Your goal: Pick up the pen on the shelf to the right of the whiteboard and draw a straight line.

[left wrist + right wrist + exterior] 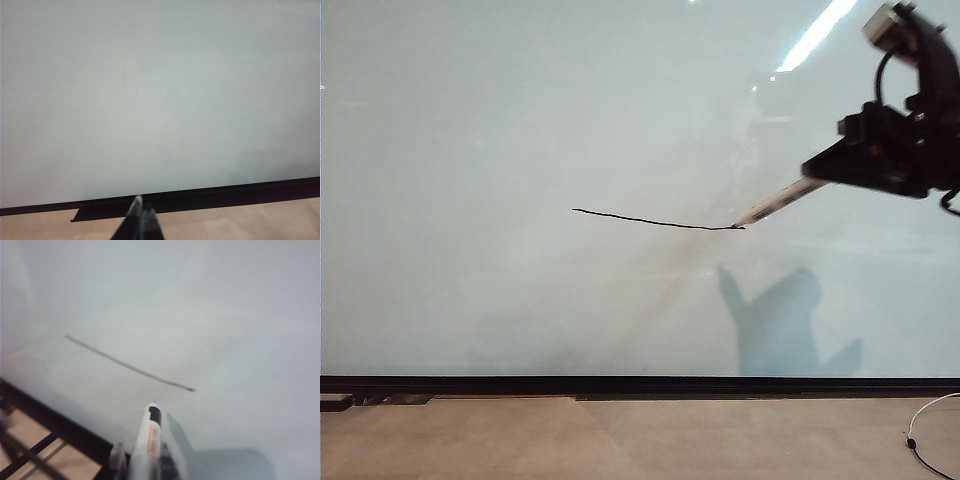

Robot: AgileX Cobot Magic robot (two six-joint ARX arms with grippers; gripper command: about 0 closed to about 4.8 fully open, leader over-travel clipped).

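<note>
- Nearest you is the beige floor (620, 440), with a white cable (930, 430) lying at its right edge and the board's black bottom strip (640, 384) just behind it.
- Your left gripper (142, 215) hangs low over the floor near that strip, well away from the work; its fingertips sit pressed together with nothing between them.
- Your right gripper (825, 168) is up at the right of the whiteboard (520, 120), clamped narrow on the pen (775, 203). The right wrist view shows the pen (149, 437) running out from between the fingers.
- The pen's long axis slopes down and to the left from the gripper toward the board, with the darker tip leading.
- In the exterior view the tip looks to sit at the right end of the straight line (655, 220). In the right wrist view a gap shows between the tip and the end of the stroke (127, 365), so I judge the tip to be just off the surface, though I can't be sure.
- The stroke runs leftward from the pen, nearly level with a slight dip toward its right end.
- The line reads as drawn, so what's probably left is pulling the pen straight back from the board; any sideways drift while touching would smear the end.
</note>
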